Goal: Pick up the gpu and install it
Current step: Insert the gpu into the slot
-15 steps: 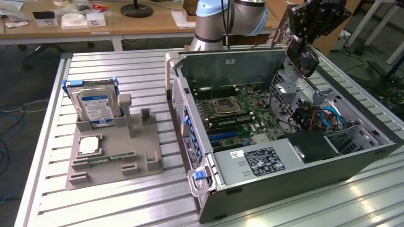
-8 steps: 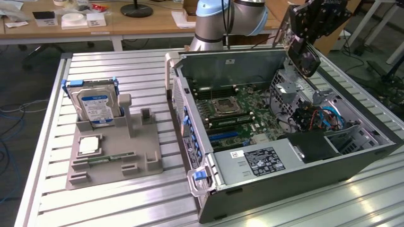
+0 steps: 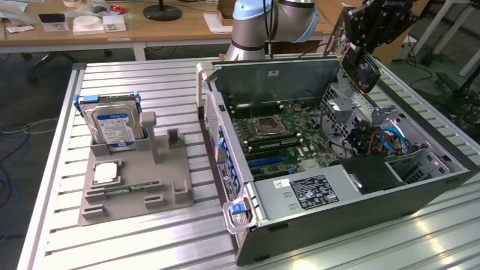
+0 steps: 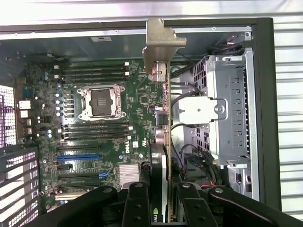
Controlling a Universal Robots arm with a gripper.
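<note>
While pincer (image 4: 163,191) grips gpu (image 4: 162,151), edge-on, one end cut off.

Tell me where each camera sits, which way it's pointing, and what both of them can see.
Exterior view: raised, off the arm, looking down over the table at the open computer case; the arm and the gripper holding the gpu show.
Wrist view: on the wrist above the case, facing down at the motherboard; the gripper's fingers clamp the gpu edge-on.
Shared: the gpu, the motherboard's CPU socket, the drive cage.
</note>
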